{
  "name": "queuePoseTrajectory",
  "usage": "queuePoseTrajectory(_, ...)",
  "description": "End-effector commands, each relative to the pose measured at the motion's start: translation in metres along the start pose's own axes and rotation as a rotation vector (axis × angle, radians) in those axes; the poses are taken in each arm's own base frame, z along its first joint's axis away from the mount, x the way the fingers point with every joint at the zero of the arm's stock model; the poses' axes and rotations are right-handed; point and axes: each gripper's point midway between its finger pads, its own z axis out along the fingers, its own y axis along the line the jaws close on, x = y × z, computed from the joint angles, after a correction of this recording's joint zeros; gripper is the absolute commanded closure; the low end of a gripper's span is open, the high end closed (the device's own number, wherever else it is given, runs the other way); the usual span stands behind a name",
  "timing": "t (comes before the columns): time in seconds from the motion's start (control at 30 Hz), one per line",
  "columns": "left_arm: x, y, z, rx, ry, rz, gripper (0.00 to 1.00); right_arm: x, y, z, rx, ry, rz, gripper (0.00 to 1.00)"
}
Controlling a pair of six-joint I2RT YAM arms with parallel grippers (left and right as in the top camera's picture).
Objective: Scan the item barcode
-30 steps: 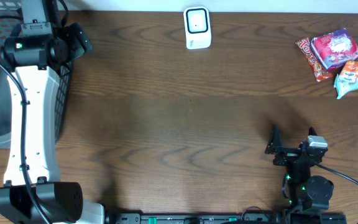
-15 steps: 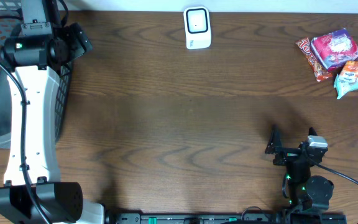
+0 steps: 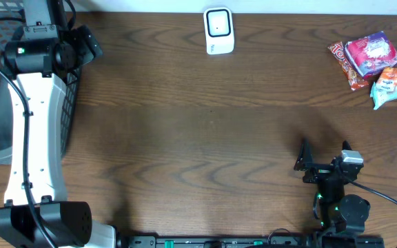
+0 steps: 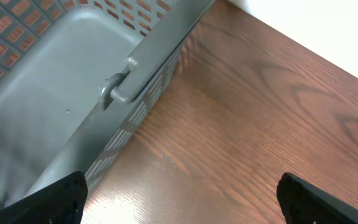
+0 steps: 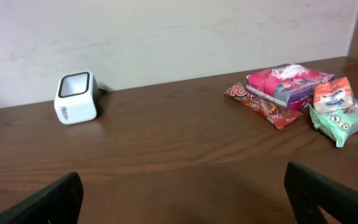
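Snack pile (image 3: pixel 371 60) ahead-right of right gripper (image 3: pixel 300 156), the nearer arm; left gripper (image 3: pixel 92 43) far off. Both wide, empty. Barcode side unclear.

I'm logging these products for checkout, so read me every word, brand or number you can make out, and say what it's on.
No text can be quoted with confidence.
On the white barcode scanner: small dark print on its side, too small to read.
On the red snack wrapper: large lettering, blurred.
On the pink packet, orange packet and green packet: printing too small to read.
On the grey basket: no text visible.
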Motion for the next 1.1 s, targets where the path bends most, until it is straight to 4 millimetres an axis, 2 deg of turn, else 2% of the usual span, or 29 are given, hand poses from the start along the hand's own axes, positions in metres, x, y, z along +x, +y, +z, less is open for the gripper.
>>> queuePoseTrajectory(0.0,-0.0064,0.0089,-0.0059,-0.021,-0.024,-0.024,0.02,0.0010,0.0014,-0.0001,-0.007,-0.001,-0.015,0.01)
queuePoseTrajectory(0.4,-0.0064,0.0089,-0.0059,-0.021,-0.024,-0.024,0.02,0.0006,-0.0006,-0.0001,0.005,-0.003,-0.016,0.01)
queuePoseTrajectory(0.6,-0.0064,0.0089,-0.0059,-0.021,-0.024,-0.024,0.02,0.0012,0.0026,-0.0001,-0.011,-0.001,-0.148,0.01)
queuePoseTrajectory(1.07,-0.0064,0.0089,-0.0059,-0.021,-0.024,-0.024,0.02,0.0019,0.0026,-0.0001,-0.012,0.002,-0.183,0.01)
